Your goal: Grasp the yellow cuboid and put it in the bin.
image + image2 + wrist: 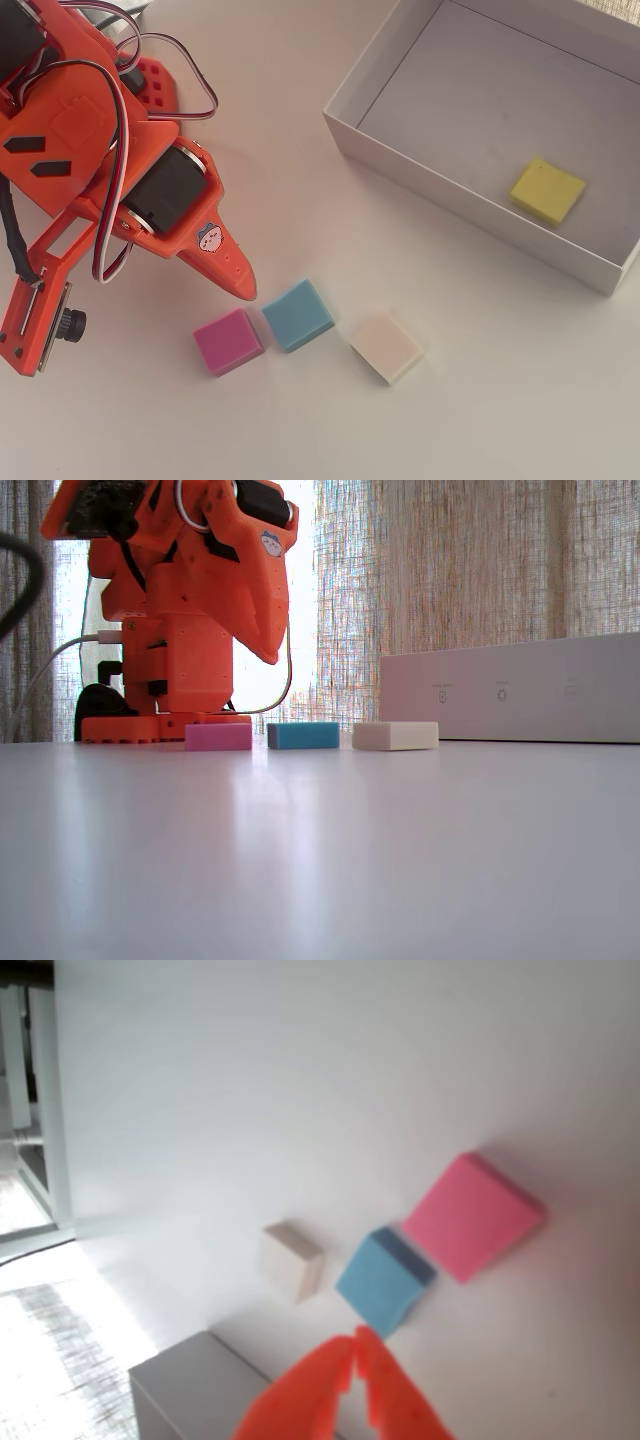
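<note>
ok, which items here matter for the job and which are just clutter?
Job:
- yellow block, already lying in the white box
- white box
- gripper, jaws together, holding nothing

Clutter, on the table outside the box:
- pink block
- blue block
- cream block

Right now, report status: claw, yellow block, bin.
Claw shut, empty, above the table near the blue block. Yellow block lies inside the bin. Nothing in the way.

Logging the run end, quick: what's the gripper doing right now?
Gripper: closed, jaws together, holding nothing; the yellow cuboid lies in the bin.
</note>
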